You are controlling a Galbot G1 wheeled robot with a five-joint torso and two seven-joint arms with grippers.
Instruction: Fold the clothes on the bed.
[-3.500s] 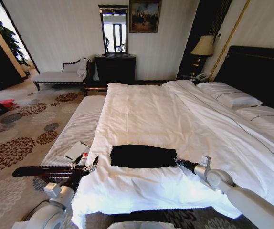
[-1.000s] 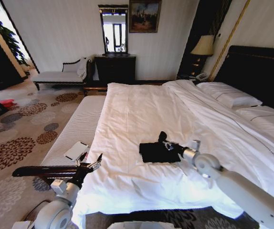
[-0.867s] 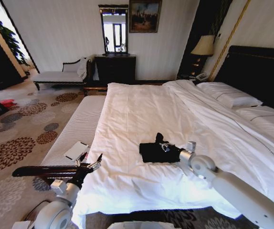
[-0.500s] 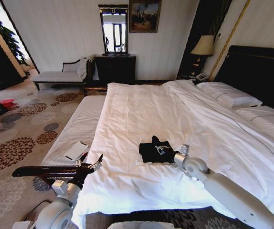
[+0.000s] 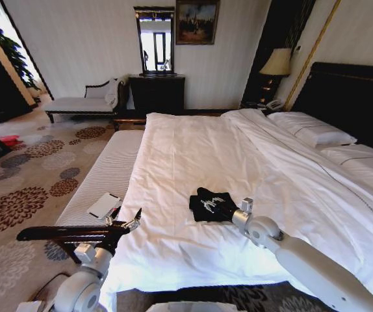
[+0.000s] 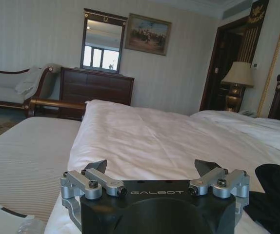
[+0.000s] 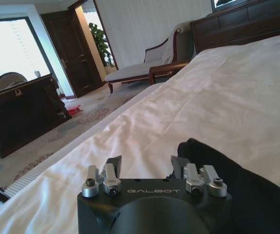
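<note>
The clothes [image 5: 197, 210] are a small folded black bundle on the near part of the bed [image 5: 193, 149], whose white duvet is spread smooth. My right gripper [image 5: 208, 203] rests over the bundle's top with its fingers open. In the right wrist view the right gripper [image 7: 146, 165] shows white sheet between its fingertips, and the clothes [image 7: 262, 195] lie under and beside one finger. My left gripper [image 5: 133, 220] hangs open at the bed's near left edge, apart from the bundle. In the left wrist view the left gripper [image 6: 152, 168] is open, with the clothes [image 6: 276, 195] off to one side.
A bench with a striped white cushion [image 5: 105, 172] runs along the bed's left side, with a small white card [image 5: 104, 205] on it and a dark wooden rail [image 5: 63, 232] in front. Pillows [image 5: 313, 130] and the dark headboard [image 5: 352, 97] stand far right. A dresser [image 5: 157, 92] is against the back wall.
The shirt, a wide strip 3.5 s ago, is now a compact bundle. Over the last second my right gripper moved left and down, and the raised flap dropped flat. The left arm barely moved.
</note>
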